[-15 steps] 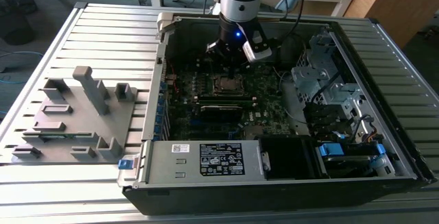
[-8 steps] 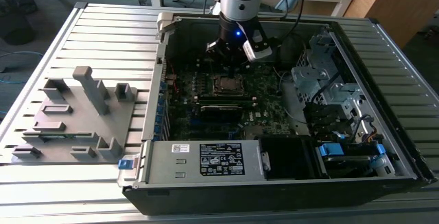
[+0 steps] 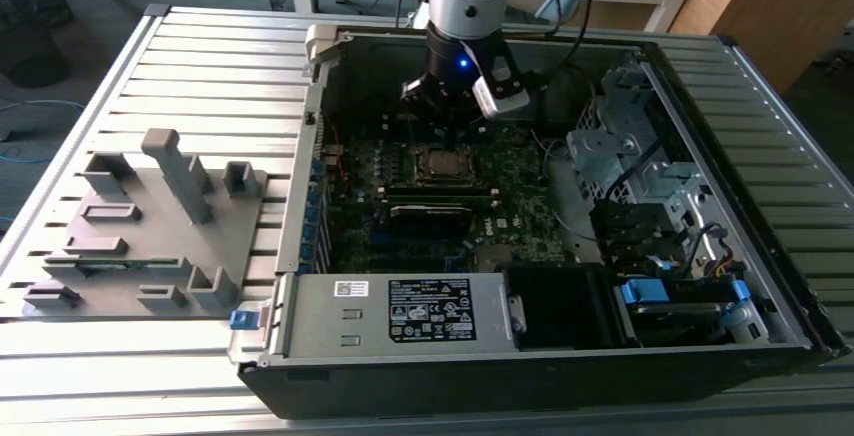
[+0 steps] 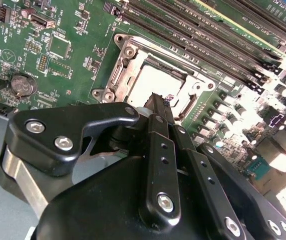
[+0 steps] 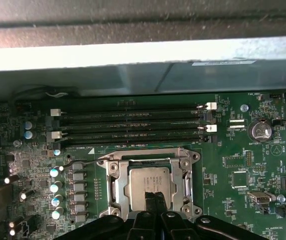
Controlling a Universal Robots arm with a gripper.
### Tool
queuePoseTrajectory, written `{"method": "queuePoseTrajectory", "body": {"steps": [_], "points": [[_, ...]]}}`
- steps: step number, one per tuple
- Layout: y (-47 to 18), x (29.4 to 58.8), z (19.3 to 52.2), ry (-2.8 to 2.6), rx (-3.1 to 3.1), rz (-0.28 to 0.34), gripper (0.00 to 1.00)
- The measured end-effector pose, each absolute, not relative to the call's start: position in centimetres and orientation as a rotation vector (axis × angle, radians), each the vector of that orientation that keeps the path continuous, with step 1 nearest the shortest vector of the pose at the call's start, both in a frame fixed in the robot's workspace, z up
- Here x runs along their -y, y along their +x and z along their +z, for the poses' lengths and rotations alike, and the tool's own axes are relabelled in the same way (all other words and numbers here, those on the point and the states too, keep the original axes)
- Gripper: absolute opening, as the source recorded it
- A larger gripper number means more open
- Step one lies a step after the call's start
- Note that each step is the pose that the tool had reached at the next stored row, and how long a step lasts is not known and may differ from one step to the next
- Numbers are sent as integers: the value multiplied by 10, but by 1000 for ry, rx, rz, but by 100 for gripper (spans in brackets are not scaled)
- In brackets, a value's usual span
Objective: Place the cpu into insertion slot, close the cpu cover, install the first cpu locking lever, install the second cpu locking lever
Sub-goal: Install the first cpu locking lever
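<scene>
In the far half of the open black metal computer case (image 3: 534,396), the small square silver-grey cpu (image 5: 145,182) sits in the dark insertion slot (image 5: 151,164), framed by the thin silver cpu cover (image 5: 113,182). The black gripper (image 5: 153,196), pinched together and empty, hangs over the chip's edge. Any push is best made straight down.

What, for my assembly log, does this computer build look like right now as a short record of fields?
setting: open computer case on a slatted metal table
chip: lying flat on the green board, silver top showing
cover: metal frame lying down around the chip
gripper: shut, holding nothing, tips at the chip's far edge
beside the case: grey tray of holders, on the exterior view's left
</scene>
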State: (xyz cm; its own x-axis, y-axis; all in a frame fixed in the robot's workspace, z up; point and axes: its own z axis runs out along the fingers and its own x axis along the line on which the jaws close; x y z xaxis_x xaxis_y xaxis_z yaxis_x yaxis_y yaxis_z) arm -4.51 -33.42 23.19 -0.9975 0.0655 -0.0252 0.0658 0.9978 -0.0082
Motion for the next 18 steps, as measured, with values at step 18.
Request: {"method": "queuePoseTrajectory", "body": {"steps": [18], "points": [[-45, 334, 235, 102, -3115, -14, 10]]}}
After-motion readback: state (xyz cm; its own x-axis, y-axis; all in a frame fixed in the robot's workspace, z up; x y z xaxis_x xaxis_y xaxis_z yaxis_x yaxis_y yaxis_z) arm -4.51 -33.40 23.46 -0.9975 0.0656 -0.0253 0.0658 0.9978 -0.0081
